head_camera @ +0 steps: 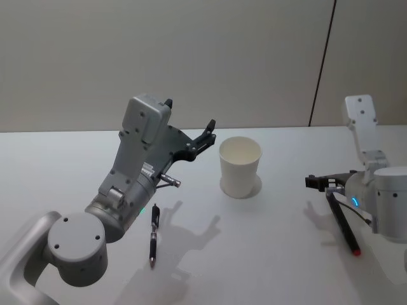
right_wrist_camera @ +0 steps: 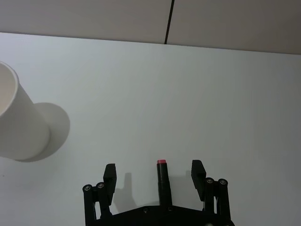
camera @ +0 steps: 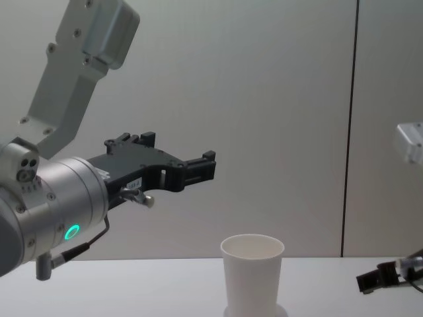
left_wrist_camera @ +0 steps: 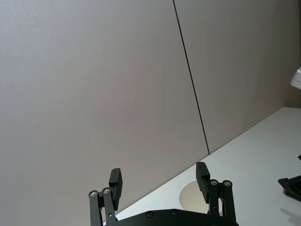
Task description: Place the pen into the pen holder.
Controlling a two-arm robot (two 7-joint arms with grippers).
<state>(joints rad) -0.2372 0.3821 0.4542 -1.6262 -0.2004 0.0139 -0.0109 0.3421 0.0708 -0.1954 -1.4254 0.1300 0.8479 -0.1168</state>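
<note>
- Pen holder stands upright.
- Left gripper, fingers apart, hangs raised left of it.
- Right gripper, fingers apart, straddles red-tipped pen right of it.

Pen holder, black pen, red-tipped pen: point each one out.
pen holder (head_camera: 240, 173), head view, on its front wall.
black pen (head_camera: 152, 236), head view, on the middle of its barrel.
red-tipped pen (head_camera: 343, 224), head view, on the middle of its barrel.
</note>
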